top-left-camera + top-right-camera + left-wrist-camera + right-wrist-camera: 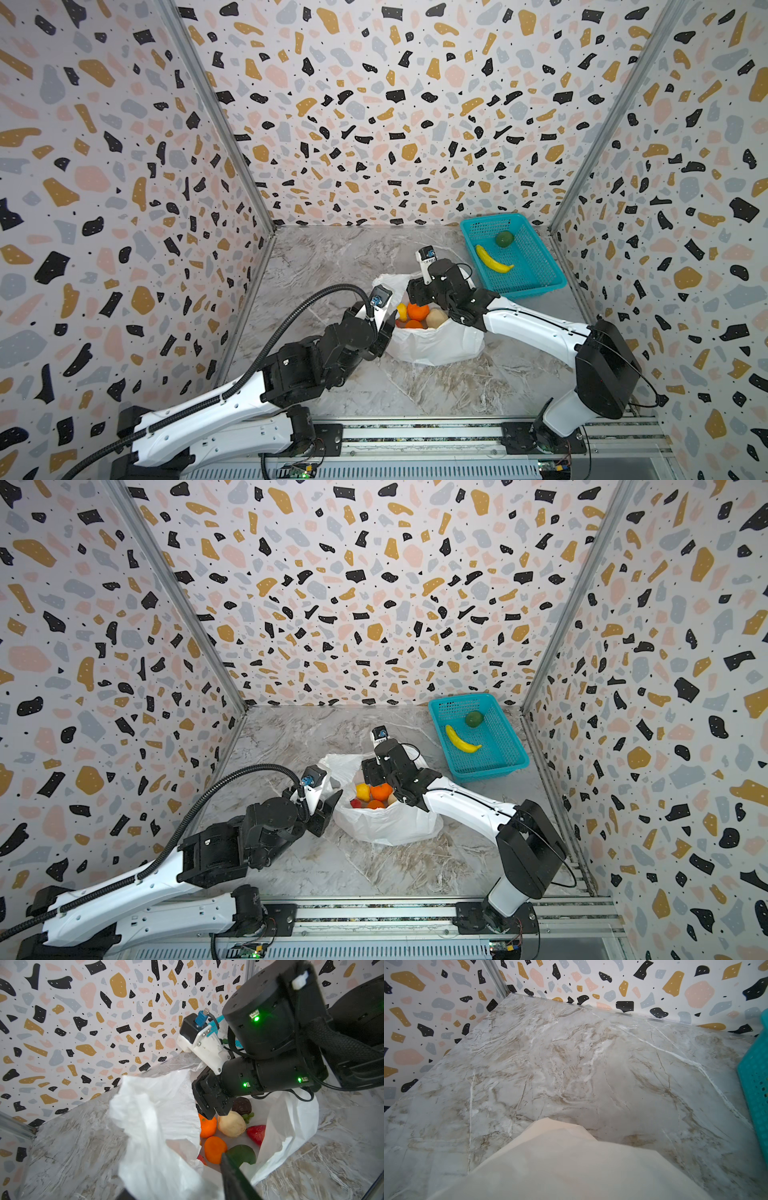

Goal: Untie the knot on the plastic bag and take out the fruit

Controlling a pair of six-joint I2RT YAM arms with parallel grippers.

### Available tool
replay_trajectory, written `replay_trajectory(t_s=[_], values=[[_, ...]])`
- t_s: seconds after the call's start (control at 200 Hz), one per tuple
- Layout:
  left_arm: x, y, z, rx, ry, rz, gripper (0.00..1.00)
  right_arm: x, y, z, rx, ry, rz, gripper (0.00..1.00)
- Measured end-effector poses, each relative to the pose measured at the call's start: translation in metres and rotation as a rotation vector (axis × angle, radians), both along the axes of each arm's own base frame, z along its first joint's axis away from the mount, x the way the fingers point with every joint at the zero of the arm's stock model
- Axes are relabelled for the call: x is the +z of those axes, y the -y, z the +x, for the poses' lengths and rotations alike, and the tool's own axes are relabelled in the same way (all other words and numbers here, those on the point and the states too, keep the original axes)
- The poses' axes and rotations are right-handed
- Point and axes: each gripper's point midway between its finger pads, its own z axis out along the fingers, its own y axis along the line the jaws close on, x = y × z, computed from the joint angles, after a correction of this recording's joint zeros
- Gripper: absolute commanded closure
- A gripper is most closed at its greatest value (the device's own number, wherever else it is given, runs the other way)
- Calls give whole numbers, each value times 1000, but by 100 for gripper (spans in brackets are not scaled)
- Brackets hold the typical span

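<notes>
The white plastic bag [436, 345] [386, 825] lies mid-table with its mouth gaping; no knot shows. Fruit lies inside: two oranges [207, 1127] [215, 1149], a beige ball [231, 1126], a red strawberry [256, 1133], a dark green oval [242, 1154] and a yellow piece [363, 791]. My left gripper [386, 336] [174, 1174] stands open at the bag's left rim, with loose plastic between its fingers. My right gripper [216, 1112] [372, 777] reaches down into the mouth, fingertips apart just above an orange and the beige ball. Bag plastic [571, 1167] covers the right wrist view's lower half.
A teal basket [540, 286] [753, 1084] stands at the back right, holding a yellow banana [492, 259] and a round green ball [504, 239]. Patterned walls enclose three sides. A metal rail [415, 436] runs along the front edge.
</notes>
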Motion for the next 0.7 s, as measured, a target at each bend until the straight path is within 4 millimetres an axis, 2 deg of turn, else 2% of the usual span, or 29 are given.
replay_trajectory(t_s=[0.075,0.19,0.31,0.526,0.701], values=[[8,-1,1,14,2,-10,21,-2,-3,-4,10,-3,-3,26],[17,-3,4,40,-1,-26,17,-7,-1,-8,12,-10,-12,26],[20,-6,10,69,-23,-30,15,-6,-1,-11,15,-7,-12,25],[24,-20,39,130,-117,-44,13,2,3,-14,10,8,-3,25],[19,-9,51,74,-207,-34,14,1,5,-15,7,8,-6,25]])
